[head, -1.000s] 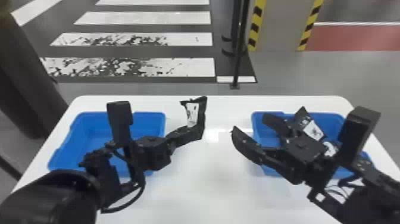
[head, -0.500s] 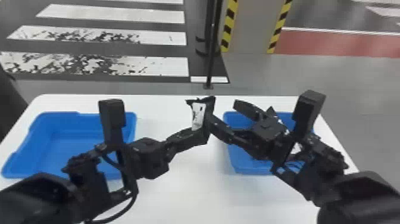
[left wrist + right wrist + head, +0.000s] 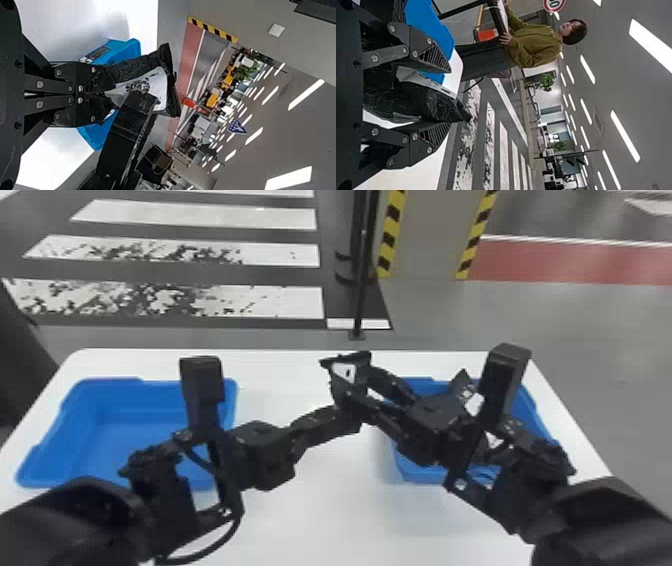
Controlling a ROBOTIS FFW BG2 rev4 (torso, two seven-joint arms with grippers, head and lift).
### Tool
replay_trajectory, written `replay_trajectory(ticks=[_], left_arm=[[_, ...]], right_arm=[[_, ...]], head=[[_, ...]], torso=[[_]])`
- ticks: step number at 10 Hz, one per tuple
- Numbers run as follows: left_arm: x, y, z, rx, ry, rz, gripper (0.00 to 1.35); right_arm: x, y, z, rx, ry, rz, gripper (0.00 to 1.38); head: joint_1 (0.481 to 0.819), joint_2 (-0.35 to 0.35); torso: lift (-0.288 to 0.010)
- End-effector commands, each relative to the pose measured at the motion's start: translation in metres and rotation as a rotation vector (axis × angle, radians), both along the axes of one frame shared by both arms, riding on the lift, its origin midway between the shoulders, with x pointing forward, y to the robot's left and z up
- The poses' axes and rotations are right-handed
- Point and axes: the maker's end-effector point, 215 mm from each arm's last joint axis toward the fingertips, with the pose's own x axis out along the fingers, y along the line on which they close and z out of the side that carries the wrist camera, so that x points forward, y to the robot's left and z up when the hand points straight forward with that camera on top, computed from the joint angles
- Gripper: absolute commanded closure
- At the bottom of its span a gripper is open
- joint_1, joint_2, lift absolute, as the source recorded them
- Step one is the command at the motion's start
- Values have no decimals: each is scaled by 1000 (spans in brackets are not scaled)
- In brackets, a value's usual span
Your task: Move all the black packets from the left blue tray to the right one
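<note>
Here we are above the white tabletop (image 3: 320,510), between the left blue tray (image 3: 115,430) and the right blue tray (image 3: 425,475): the left end effector (image 3: 302,435) is pinched narrow on one end of a black packet (image 3: 350,390), its white label facing out. And look at the right end effector (image 3: 357,385) — fingers wide, one on either side of that same packet, whether touching it I can't tell — while another black packet (image 3: 461,385) sits in the right tray, partly hidden by the arm.
</note>
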Motion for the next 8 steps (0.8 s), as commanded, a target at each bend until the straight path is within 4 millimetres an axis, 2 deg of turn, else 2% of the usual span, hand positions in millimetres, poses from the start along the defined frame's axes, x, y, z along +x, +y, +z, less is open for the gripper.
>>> replay_trajectory(ticks=[1, 3, 5, 6, 7, 8], left_arm=[[0, 2, 0, -5, 2, 5, 1211], [1, 2, 2, -13, -1, 6, 1202], [2, 7, 3, -31, 8, 22, 843], [2, 12, 0, -31, 16, 34, 521], [4, 18, -1, -35, 16, 51, 294], [8, 28, 0, -44, 6, 79, 154]], right_arm=[[1, -2, 3, -11, -20, -9, 1296], [3, -2, 9, -1, -38, -12, 1282], [2, 0, 8, 15, -31, -7, 1282], [2, 0, 8, 22, -30, -6, 1282], [9, -13, 6, 26, -34, -38, 1282], [25, -44, 1, 15, -35, -101, 1282]], head=[[695, -78], [695, -77], [695, -76], [695, -71], [695, -68], [695, -65]], torso=[[-140], [-140], [-140], [-140], [-140], [-140]])
